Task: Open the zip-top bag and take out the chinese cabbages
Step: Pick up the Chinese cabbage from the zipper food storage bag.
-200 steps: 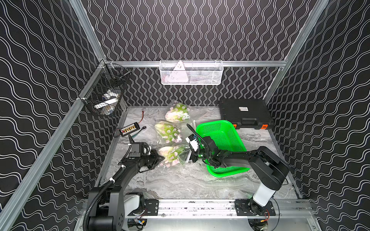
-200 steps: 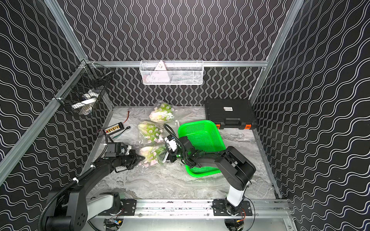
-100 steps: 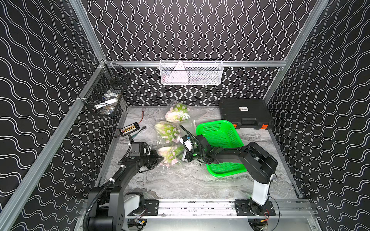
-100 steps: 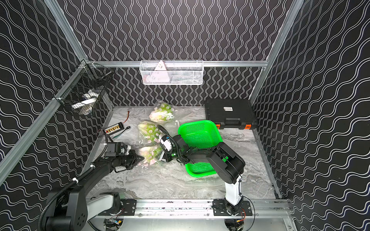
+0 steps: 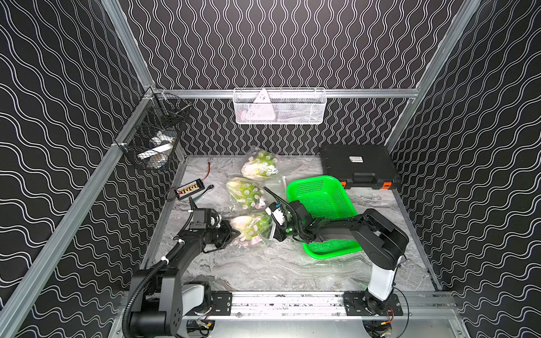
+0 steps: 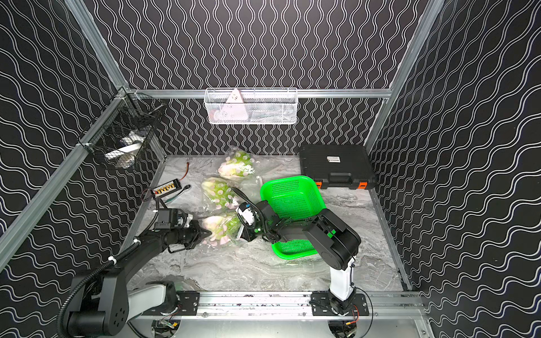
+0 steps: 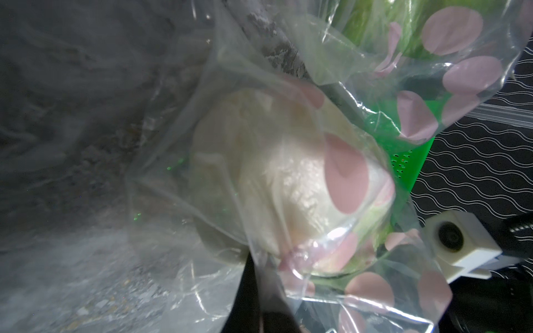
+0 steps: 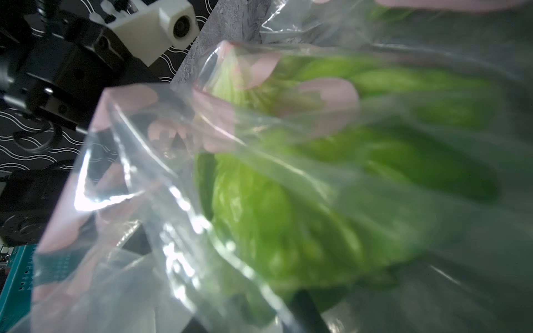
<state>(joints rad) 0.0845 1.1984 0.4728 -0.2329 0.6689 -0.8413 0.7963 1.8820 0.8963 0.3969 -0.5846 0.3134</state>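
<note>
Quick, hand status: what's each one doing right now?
Left hand: closed, pinching the nearest zip-top bag at its pale end.
Right hand: at that bag's leafy end; open or closed cannot be told.

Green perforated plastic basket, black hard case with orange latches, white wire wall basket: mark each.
Green perforated plastic basket (image 5: 314,190): in a top view, bare inner mesh.
Black hard case with orange latches (image 5: 358,169): in a top view, middle of lid.
White wire wall basket (image 5: 304,112): in a top view, front mesh.
</note>
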